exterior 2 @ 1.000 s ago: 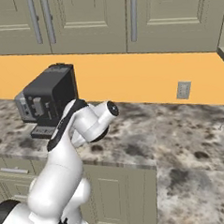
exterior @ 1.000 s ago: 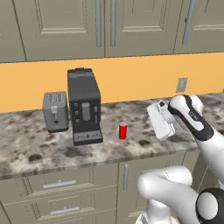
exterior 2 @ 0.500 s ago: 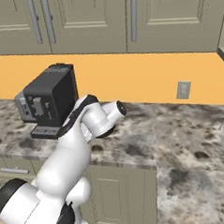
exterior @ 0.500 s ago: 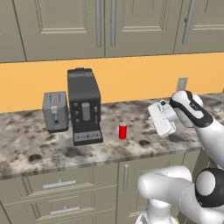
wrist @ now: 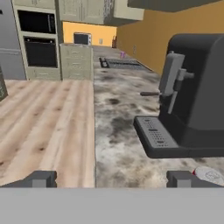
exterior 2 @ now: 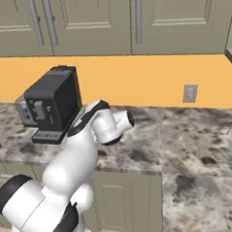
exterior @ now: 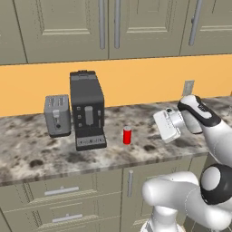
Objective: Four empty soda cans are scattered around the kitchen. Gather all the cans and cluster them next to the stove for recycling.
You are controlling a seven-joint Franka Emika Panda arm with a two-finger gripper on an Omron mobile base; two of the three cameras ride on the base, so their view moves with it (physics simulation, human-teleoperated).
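Pincer: the pincer is spread wide and holds nothing; its tips sit low above the counter.
Change: against a second ago the hand has turned a little at the wrist; can, coffee machine and toaster have not moved.
Can: a red can stands upright on the counter just right of the coffee machine; its silver top lies by the right fingertip.
Around: a toaster stands just left of the coffee machine; a wall socket is well to its right.
Stove: a stove lies far along the counter beyond the coffee machine, with a small purple can behind it.
Writing: none readable.
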